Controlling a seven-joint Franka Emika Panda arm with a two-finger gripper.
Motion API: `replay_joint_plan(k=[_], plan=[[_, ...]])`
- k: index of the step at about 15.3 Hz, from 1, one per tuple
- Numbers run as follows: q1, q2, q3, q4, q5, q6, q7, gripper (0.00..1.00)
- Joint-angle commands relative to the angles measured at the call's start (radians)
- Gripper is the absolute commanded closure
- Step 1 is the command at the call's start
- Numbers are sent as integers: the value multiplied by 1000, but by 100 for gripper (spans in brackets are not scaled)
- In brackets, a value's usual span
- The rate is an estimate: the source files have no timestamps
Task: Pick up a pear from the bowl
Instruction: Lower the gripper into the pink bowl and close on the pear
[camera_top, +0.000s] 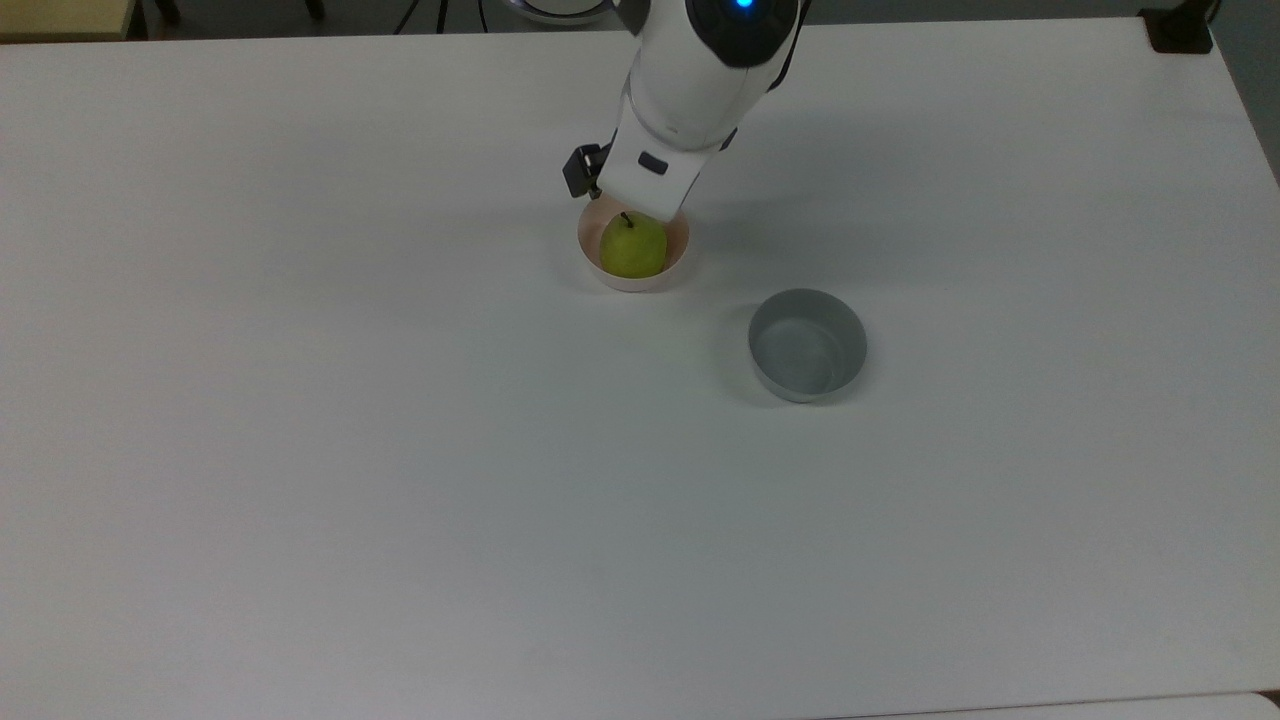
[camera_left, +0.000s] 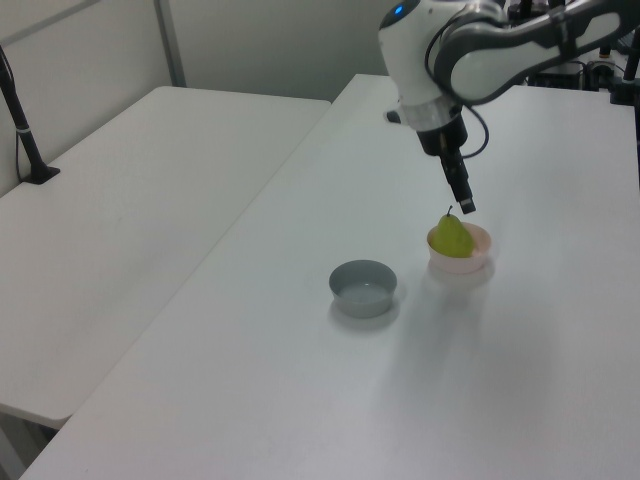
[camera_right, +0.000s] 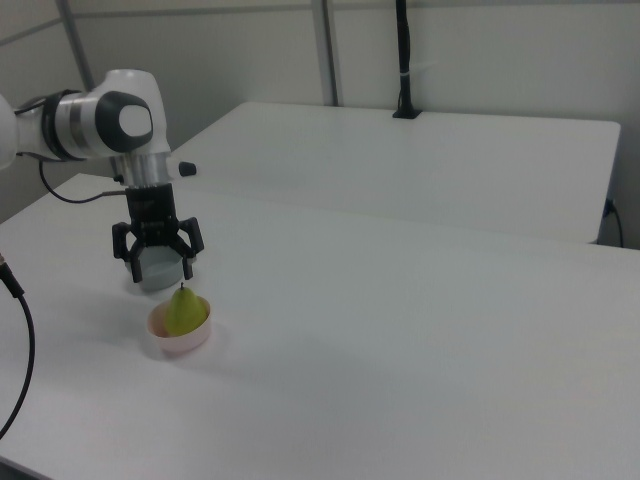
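Black two-finger gripper (camera_right: 158, 268) on the white Franka arm (camera_top: 700, 80) hangs just above the small yellow-green pear (camera_top: 633, 246), its two fingers spread wide apart and holding nothing. From where I stand by the right view, one fingertip (camera_right: 131, 275) sits to the right view's left and the other to the right view's right, with the pear's short dark stem (camera_right: 181, 287) poking up just below the gap between them. No finger touches the fruit.

The pear (camera_right: 183, 311) stands upright inside the small round pale pink bowl (camera_right: 172, 340), stem up, filling most of it. In the left view the gripper (camera_left: 465, 206) slants down from the arm's wrist and ends right at the top of the pear (camera_left: 453, 236), which sits in the pink bowl (camera_left: 478, 259) with its whitish outer wall.

In the top view the arm's white wrist covers the far rim of the bowl (camera_top: 626, 282), and the stem (camera_top: 626, 218) shows just at the edge of the wrist housing.

A small round grey bowl (camera_top: 808, 345) of like size stands apart from the pink one, towards the top view's lower right, with nothing in it. In the left view this grey bowl (camera_left: 364, 288) is to the left view's left of the pink bowl and nearer the camera. Both bowls rest on the wide white table (camera_top: 350, 450).
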Motion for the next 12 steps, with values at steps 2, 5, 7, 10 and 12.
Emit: replay_joint_plan(k=[2, 5, 7, 10, 12], plan=[[8, 51, -12, -14, -7, 51, -26, 0], [2, 79, -12, -11, -16, 58, -26, 1], [5, 100, -12, -12, -16, 88, -26, 2], [6, 131, -12, -12, -25, 101, -25, 8], [8, 140, -12, -12, -26, 109, -25, 9]])
